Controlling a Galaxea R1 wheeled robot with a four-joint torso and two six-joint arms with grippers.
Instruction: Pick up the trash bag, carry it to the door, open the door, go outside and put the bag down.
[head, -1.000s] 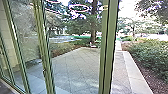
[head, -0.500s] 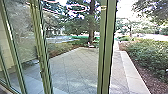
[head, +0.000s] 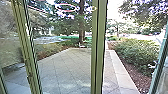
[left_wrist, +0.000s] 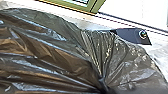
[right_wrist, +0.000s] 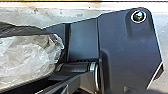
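Note:
In the left wrist view, the black trash bag spreads wide, its shiny folds drawn together into a tight neck. My left gripper is shut on that gathered neck. Part of a bag, dark along its edge and pale and crumpled inside, lies beside the robot's own plate and bar in the right wrist view. Ahead in the head view is the glass door front, with a thick green upright near the middle. Another slanted frame stands at the right edge.
Beyond the glass, a paved terrace stretches toward a tree. A pale curb runs along its right side, with bushes behind it. More green posts stand at the left.
The head view has swung to the right, so the posts and terrace sit further left. A slanted frame has come in at the right edge.

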